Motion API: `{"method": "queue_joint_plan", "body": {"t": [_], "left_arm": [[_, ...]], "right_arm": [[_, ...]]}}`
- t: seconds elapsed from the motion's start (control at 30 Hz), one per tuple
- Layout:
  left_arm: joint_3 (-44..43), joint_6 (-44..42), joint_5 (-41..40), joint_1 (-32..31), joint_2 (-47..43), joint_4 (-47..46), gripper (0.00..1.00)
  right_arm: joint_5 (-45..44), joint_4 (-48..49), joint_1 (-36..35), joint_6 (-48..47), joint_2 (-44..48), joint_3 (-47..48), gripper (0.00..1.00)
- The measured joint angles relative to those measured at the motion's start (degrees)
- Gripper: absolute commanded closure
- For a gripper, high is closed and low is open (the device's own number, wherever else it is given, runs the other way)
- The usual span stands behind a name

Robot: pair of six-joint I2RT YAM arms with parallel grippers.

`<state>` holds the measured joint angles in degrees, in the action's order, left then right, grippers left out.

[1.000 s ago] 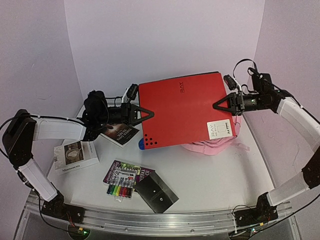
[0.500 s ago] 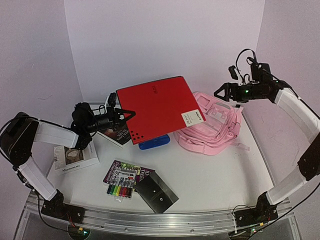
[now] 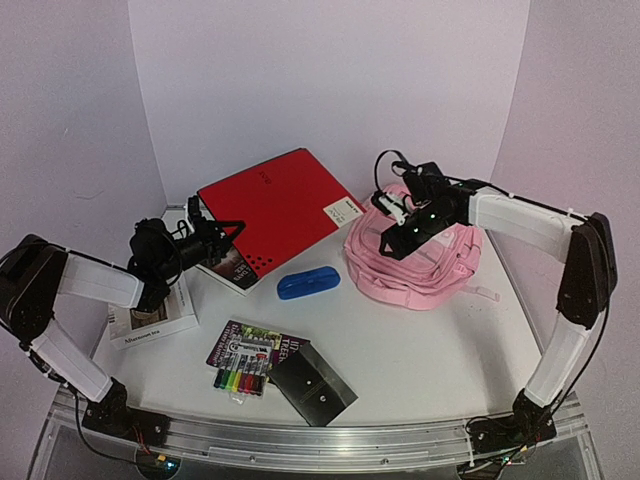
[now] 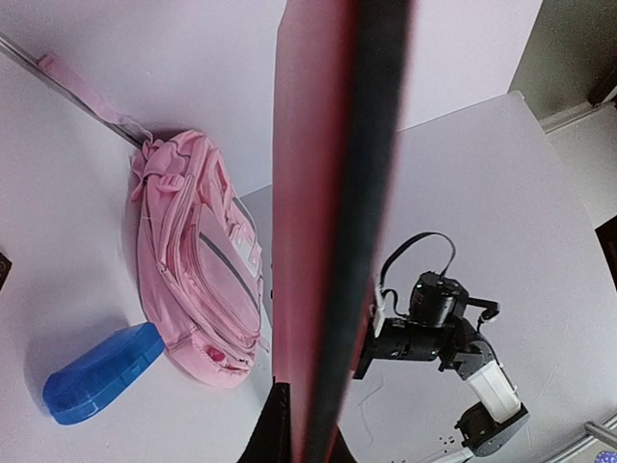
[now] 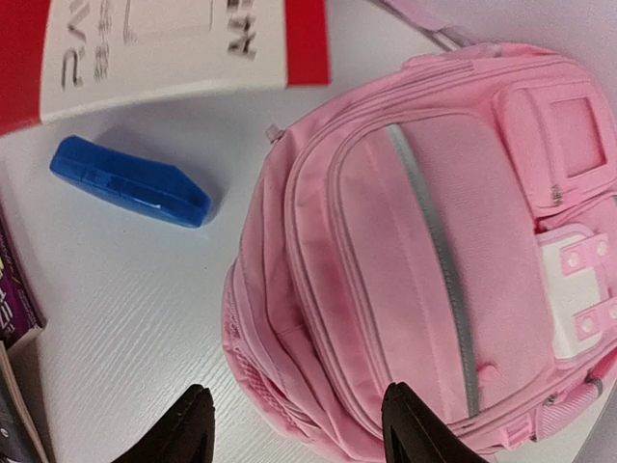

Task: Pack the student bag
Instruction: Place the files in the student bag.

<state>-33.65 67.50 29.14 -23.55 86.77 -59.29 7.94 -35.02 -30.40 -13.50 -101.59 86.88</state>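
Observation:
The student bag is a pink backpack lying flat at the back right, also seen in the left wrist view and filling the right wrist view. My right gripper hovers open just over the bag's left side, its jaws spread wide with nothing between them. My left gripper is shut on the edge of a flat red folder, which tilts up toward the back wall. That folder runs edge-on between the left jaws as a red and dark band.
A blue case lies between folder and bag. A dark book sits under the folder's near edge. A white box lies at left. A marker pack and a black pouch lie near the front.
The right gripper let go of the red folder and came down left over the bag. The left arm drew the folder left, off the bag, uncovering bag and blue case.

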Motion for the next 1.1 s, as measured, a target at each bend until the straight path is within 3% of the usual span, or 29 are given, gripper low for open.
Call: {"method": "queue_joint_plan", "body": {"t": [0.3,0.63,0.7,0.87,1.1], "left_arm": [[1.38,-6.19,-5.83,0.10,-10.39,7.00,1.00],[1.60,-9.12,-8.58,0.15,-11.77,11.70,1.00],[1.62,-9.26,-8.79,0.13,-11.77,12.24,1.00],[1.82,-9.52,-9.46,0.13,-11.77,13.41,1.00],[1.92,-9.55,-9.65,0.15,-11.77,13.73,1.00]], "right_arm": [[-1.49,-1.14,-1.68,-3.16,-9.54,2.91,0.47],[-3.96,-2.24,-1.68,-5.52,-14.43,4.63,0.52],[-4.21,-2.41,-1.68,-5.88,-15.04,4.63,0.59],[-4.41,-3.67,-1.80,-6.65,-15.65,5.15,0.98],[-3.81,-8.00,-1.78,-5.86,-15.68,9.34,1.00]]}}
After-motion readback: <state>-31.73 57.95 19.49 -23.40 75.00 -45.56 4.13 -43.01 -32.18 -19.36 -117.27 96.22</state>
